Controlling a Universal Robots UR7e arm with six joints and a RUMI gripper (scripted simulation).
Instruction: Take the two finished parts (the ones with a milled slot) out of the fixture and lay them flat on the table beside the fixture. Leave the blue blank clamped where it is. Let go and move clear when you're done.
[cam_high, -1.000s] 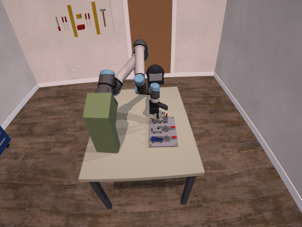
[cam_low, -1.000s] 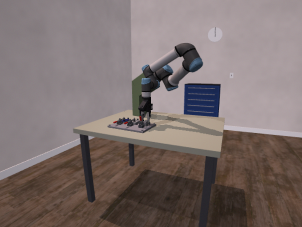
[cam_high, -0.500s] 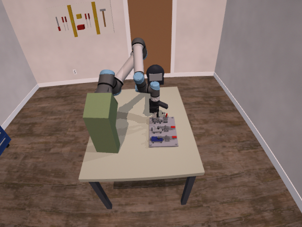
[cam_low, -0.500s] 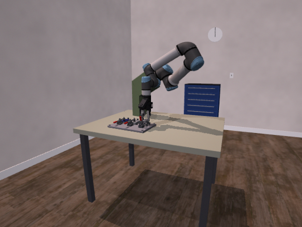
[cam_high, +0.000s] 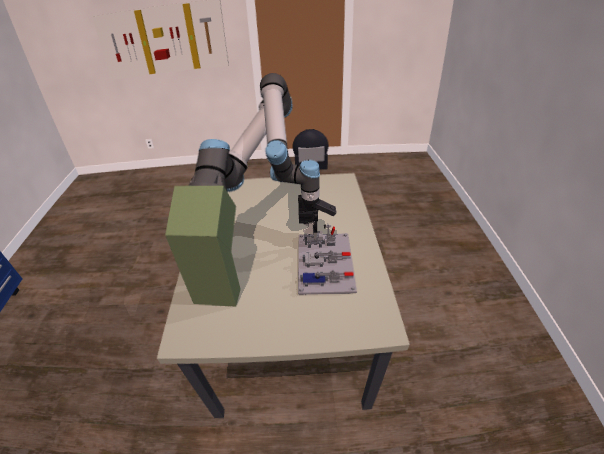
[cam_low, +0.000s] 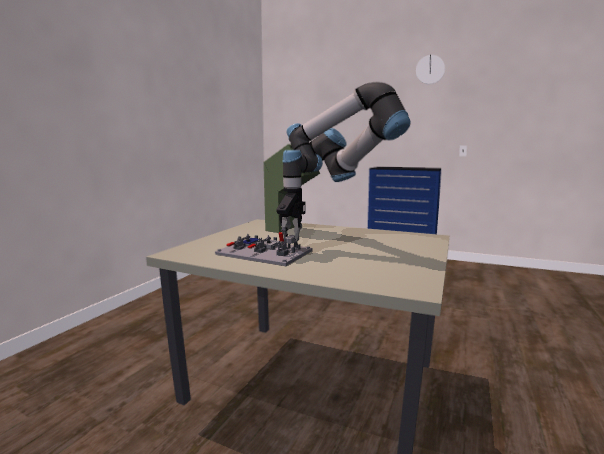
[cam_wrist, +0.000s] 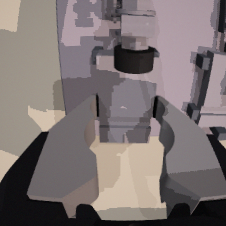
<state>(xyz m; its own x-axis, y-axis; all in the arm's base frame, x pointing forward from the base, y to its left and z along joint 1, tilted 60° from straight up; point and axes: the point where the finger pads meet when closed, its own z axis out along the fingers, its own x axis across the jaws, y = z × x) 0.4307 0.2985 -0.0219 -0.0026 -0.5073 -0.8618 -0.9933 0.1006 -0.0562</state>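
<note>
Over the far station of the fixture, the gripper has its fingers closed on a pale finished part whose long axis runs toward twelve o'clock in the wrist view, just above its seat.

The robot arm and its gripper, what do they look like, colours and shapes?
The arm has pale silver-grey tubular links, dark charcoal joint housings and light blue round end caps. The gripper has a black body; in the wrist view its two fingers are broad grey wedges. No cables or markings show.
</note>
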